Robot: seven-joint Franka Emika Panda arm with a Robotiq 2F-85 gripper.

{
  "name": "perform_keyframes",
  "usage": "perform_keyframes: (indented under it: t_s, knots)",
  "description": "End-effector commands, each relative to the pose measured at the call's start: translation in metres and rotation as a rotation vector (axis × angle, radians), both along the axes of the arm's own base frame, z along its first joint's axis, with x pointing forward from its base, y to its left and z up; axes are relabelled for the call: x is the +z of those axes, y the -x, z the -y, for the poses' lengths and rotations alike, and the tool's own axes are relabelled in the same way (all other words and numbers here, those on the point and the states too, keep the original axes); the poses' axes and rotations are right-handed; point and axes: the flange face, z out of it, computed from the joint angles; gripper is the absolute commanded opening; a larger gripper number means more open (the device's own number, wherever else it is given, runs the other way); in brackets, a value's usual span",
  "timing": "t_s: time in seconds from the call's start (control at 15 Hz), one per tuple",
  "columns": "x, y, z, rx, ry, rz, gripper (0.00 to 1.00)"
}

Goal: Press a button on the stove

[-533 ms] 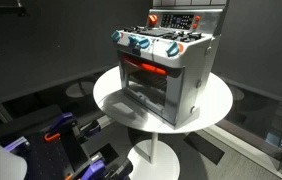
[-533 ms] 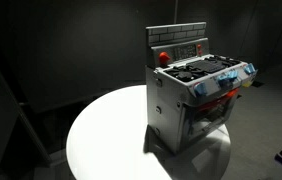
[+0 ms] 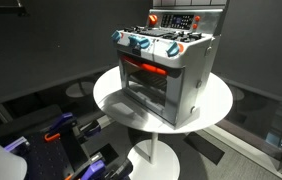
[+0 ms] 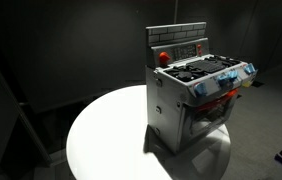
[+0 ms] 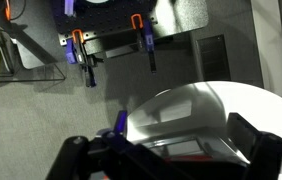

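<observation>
Round white table (image 3: 109, 98) carries stove (image 3: 171, 75) upright, tallest axis vertical, door facing table edge; gripper (image 5: 169, 152) jaws spread wide.

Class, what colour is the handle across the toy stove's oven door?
Red. The handle on the stove shows best in an exterior view.

In an exterior view I look down on the stove (image 3: 166, 70) from its door side, at middling range, with the round table (image 3: 109, 98) whole. In an exterior view I stand nearer, facing the stove (image 4: 176, 110) side-on. Both share stove and tabletop. My wrist view points steeply down past the gripper (image 5: 171, 160) onto table (image 5: 231, 100) and floor (image 5: 41, 110). The grey shape low down may be the stove.
</observation>
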Motion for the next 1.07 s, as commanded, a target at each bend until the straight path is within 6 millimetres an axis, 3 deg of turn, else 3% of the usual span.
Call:
perform_keyframes:
  t_s: [0.0, 0.47, 1.0]
  knots:
    - [0.014, -0.018, 0.008, -0.048, 0.013, 0.074, 1.00]
    - [0.025, -0.066, 0.034, -0.133, 0.048, 0.244, 1.00]
    - [-0.004, -0.129, 0.085, -0.285, 0.130, 0.369, 1.00]
